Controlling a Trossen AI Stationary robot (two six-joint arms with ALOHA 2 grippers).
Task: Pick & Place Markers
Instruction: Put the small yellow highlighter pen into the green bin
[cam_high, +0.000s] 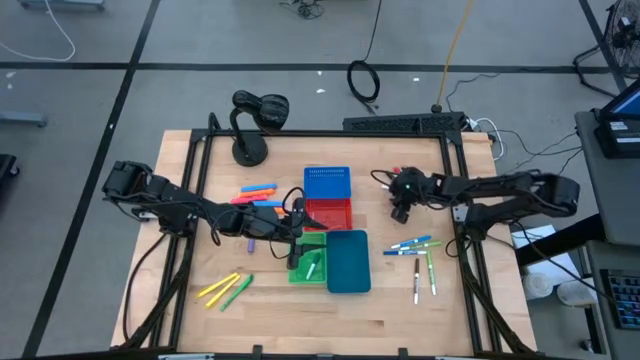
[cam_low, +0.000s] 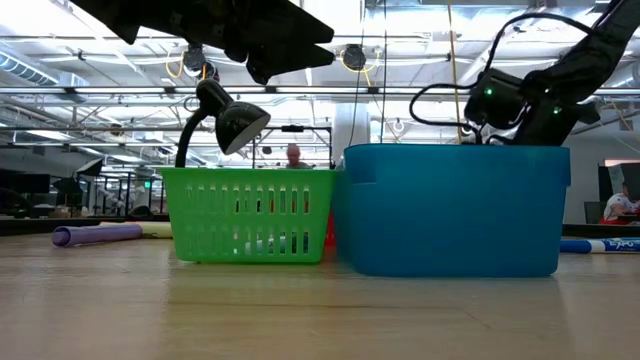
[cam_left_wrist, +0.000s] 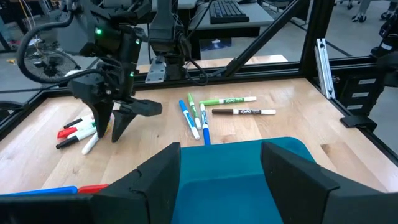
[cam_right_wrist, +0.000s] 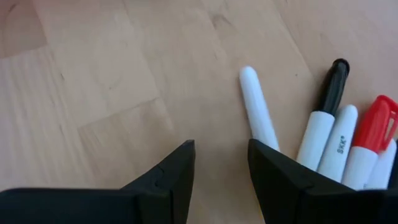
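Markers lie in groups on the wooden table. White-bodied ones with red and black caps (cam_right_wrist: 323, 134) are under my right gripper (cam_right_wrist: 221, 165), which is open and points down just beside a white marker (cam_right_wrist: 256, 112). Blue and green markers (cam_high: 415, 245) lie nearer the table's front, orange and red ones (cam_high: 260, 190) sit left of the baskets, a purple one (cam_high: 250, 245) lies by the left arm, and yellow and green ones (cam_high: 225, 288) are at front left. My left gripper (cam_left_wrist: 221, 174) is open and empty over the green basket (cam_high: 308, 258) and teal bin (cam_left_wrist: 249, 168). A white marker (cam_high: 313, 266) lies in the green basket.
A blue basket (cam_high: 327, 183) and a red basket (cam_high: 328, 212) stand behind the green basket and teal bin (cam_high: 348, 262) at the table's middle. A black desk lamp (cam_high: 252, 120) stands at the far left. A black frame rail (cam_high: 460, 240) borders the table.
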